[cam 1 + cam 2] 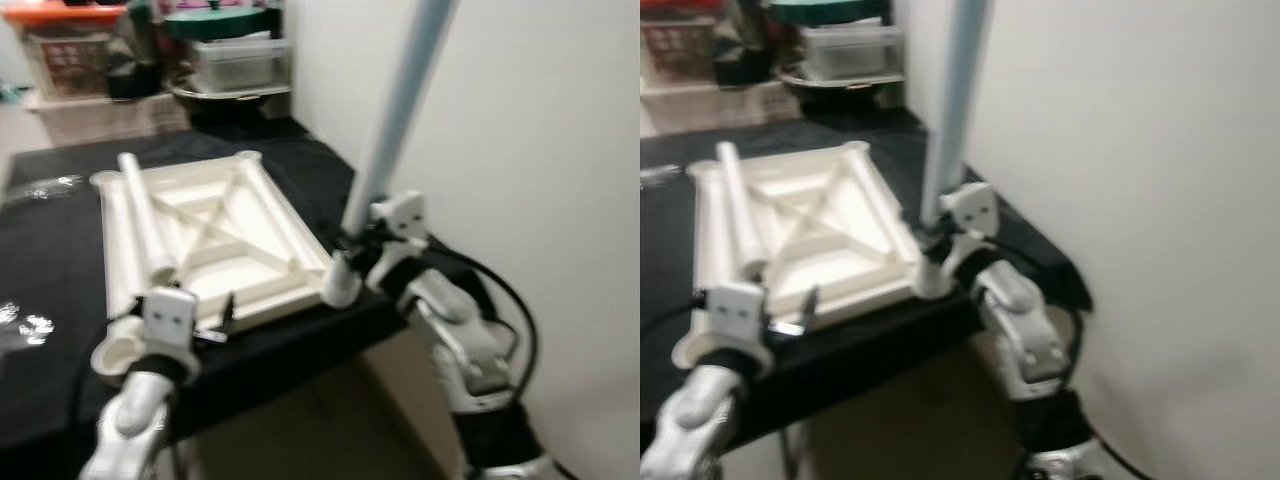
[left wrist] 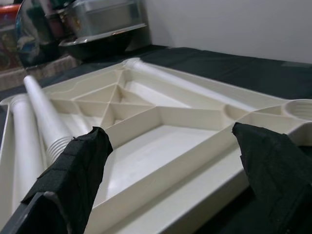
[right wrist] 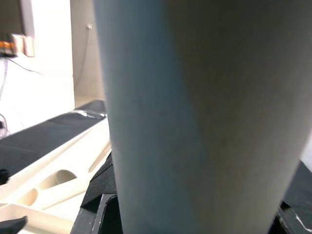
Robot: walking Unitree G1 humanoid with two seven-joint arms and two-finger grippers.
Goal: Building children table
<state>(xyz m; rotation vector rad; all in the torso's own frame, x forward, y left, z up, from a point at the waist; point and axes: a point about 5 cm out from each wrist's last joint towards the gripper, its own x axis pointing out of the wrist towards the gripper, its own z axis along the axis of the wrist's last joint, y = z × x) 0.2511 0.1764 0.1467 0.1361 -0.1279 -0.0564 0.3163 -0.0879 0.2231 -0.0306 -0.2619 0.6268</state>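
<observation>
Left eye view puts the white tabletop [image 1: 215, 235] upside down on a black-covered bench [image 1: 60, 260], filling the middle left of the frame. At centre right, the right gripper [image 1: 362, 243] clasps a pale blue leg [image 1: 400, 110], holding it upright in the air, short of the tabletop's empty near corner socket [image 1: 338, 285]. At lower left, the left gripper [image 1: 205, 325] hangs unclenched, holding nothing, just by the near edge. Three white legs [image 1: 140, 215] lie inside the tabletop, so most of the fitting appears left.
</observation>
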